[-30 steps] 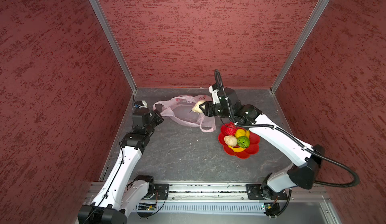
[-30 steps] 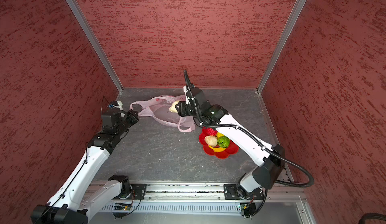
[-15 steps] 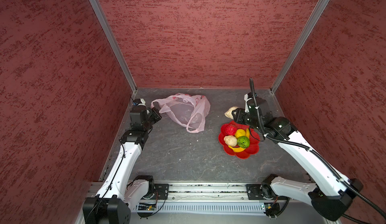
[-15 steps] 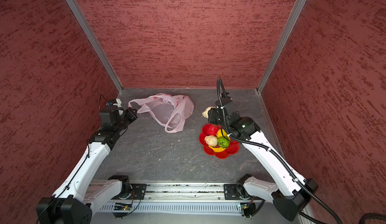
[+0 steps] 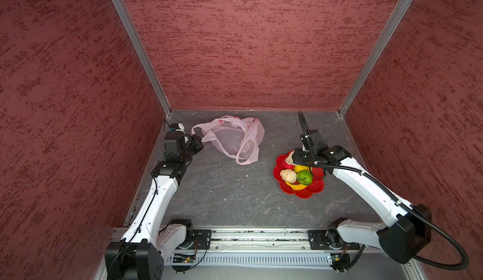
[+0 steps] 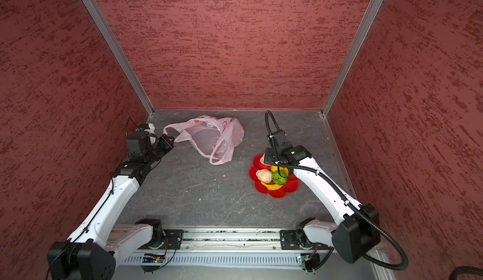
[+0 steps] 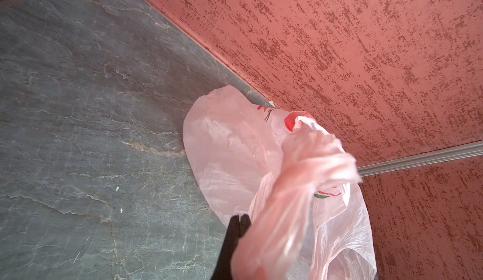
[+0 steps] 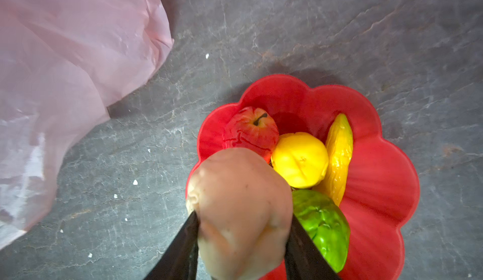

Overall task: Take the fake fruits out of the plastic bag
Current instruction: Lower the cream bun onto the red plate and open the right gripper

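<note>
The pale pink plastic bag lies crumpled at the back of the floor, and no fruit shows through it. My left gripper is shut on one of its handles. My right gripper is shut on a pale beige lumpy fruit just above the back edge of the red flower-shaped dish. In the dish lie another beige ball, a green ball, a yellow banana, an orange-yellow round fruit and a red apple.
Red textured walls close in the grey stone floor on three sides. The arms' base rail runs along the front. Small white crumbs dot the floor between bag and dish.
My right gripper has carried the beige fruit from the bag's mouth rightward to above the dish. The bag has slumped and shifted a little as the left gripper held its handle.
</note>
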Action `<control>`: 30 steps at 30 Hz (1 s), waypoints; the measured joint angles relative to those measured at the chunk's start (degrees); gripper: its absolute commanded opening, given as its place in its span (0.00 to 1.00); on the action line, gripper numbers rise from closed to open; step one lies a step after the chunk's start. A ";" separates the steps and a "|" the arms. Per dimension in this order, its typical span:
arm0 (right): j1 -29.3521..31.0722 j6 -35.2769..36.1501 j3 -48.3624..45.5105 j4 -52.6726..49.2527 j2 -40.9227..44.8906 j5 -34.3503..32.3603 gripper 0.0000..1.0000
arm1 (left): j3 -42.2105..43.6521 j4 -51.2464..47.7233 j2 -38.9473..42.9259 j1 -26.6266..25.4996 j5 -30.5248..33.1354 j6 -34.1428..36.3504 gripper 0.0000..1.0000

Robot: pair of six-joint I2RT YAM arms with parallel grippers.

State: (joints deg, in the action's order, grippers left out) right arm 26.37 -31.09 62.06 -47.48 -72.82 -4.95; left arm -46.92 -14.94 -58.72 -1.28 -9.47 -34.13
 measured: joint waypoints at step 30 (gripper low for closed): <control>-1.95 -2.12 -8.13 5.73 -0.17 1.70 0.68 | 0.22 2.16 -1.33 -0.44 -2.25 -0.98 0.00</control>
State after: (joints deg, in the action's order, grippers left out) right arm 24.43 -33.21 53.93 -41.76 -72.99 -3.25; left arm -46.70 -12.78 -60.05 -1.72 -11.73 -35.11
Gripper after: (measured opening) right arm 0.667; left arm 0.047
